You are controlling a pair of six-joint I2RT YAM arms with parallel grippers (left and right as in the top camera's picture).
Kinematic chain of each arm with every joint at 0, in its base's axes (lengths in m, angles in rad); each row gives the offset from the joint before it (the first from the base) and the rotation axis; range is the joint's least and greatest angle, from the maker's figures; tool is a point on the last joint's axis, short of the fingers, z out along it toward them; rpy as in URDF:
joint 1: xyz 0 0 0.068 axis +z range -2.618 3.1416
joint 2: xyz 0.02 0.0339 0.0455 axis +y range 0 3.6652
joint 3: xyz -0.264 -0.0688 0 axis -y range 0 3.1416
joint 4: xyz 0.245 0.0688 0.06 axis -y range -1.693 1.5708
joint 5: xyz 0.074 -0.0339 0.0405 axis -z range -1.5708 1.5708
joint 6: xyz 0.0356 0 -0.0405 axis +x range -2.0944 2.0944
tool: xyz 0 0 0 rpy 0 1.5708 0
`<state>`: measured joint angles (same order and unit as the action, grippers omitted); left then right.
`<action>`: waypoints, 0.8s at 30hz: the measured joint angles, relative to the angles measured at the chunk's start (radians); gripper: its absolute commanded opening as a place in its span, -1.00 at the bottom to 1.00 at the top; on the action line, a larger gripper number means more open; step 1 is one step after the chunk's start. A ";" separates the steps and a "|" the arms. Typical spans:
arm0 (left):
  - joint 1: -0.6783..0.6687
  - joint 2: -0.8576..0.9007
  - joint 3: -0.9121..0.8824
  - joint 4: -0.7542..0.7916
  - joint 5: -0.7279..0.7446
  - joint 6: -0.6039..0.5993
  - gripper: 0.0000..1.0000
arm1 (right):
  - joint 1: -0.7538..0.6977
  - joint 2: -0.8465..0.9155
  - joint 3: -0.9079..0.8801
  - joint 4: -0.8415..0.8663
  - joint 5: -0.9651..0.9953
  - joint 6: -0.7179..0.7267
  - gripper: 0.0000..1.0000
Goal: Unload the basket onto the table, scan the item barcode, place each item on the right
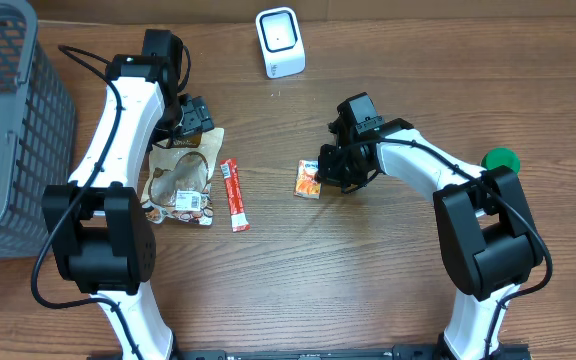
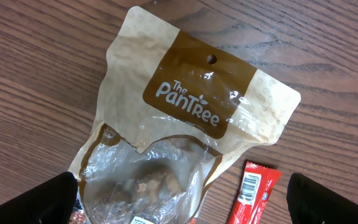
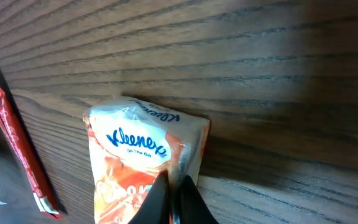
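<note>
Left hand [image 1: 190, 125] spread wide, pointing down — right hand [image 3: 174, 198] pinched shut, arm bent inward.

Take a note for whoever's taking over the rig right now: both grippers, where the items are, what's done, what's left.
Left gripper: open, holding nothing, hovering over the snack bag.
Right gripper: shut, pinching one edge of the tissue pack, which looks flat on the table.
Scanner: at the far side of the table, apart from the pack.
Red bar: beside the snack bag, untouched.
Done: tissue pack gripped.
Left: lift it and show its barcode to the scanner; no barcode on the pack is visible.
</note>
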<state>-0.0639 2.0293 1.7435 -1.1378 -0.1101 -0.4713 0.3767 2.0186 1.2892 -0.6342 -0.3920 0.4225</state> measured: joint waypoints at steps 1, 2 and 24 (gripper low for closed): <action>0.000 0.000 0.000 0.000 0.000 0.000 0.99 | -0.003 0.000 0.000 -0.002 -0.004 0.000 -0.93; 0.000 0.000 0.000 0.000 0.000 0.000 0.99 | -0.007 0.000 0.000 -0.003 -0.012 0.000 -0.93; 0.000 0.000 0.000 0.000 0.000 0.000 0.99 | -0.042 -0.187 0.710 -0.547 0.026 -0.154 -0.93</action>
<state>-0.0639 2.0293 1.7435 -1.1378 -0.1101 -0.4713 0.3344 1.8313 1.9987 -1.1809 -0.3656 0.2680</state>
